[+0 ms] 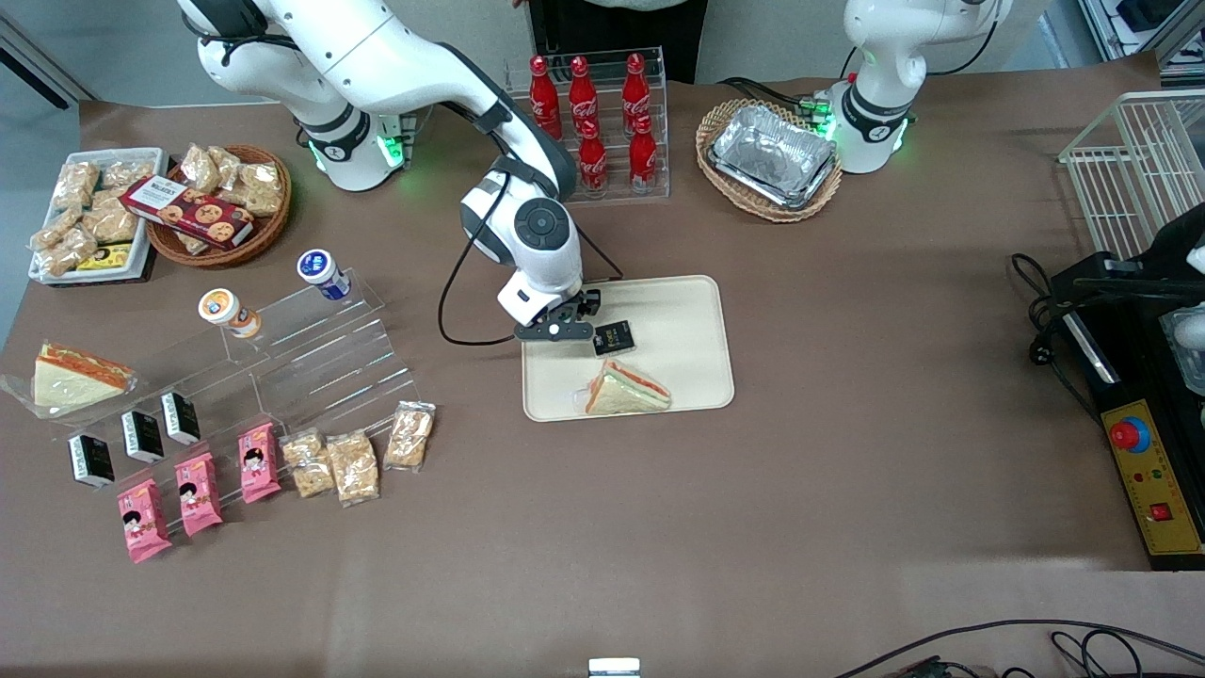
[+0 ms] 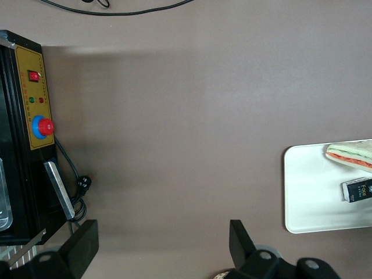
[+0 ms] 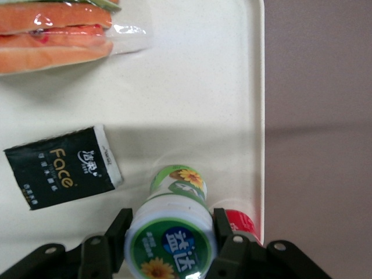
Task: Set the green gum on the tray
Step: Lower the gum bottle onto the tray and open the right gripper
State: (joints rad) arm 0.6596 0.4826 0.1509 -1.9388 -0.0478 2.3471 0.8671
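Now releasing green gum (image 3: 172, 232) from claw (image 3: 171, 235) fingers, above tray (image 3: 197, 104); black packet (image 3: 63, 165) just beside, sandwich (image 3: 55, 35) farther off.

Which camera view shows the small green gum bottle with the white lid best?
The right wrist view: the green gum bottle sits between the gripper fingers over the cream-beige plastic tray. In the front view the arm hides it; the left wrist view shows only part of the tray, with the sandwich and black packet.

Green gum (image 3: 174, 226) in front view hidden beneath the hand (image 1: 557, 330).
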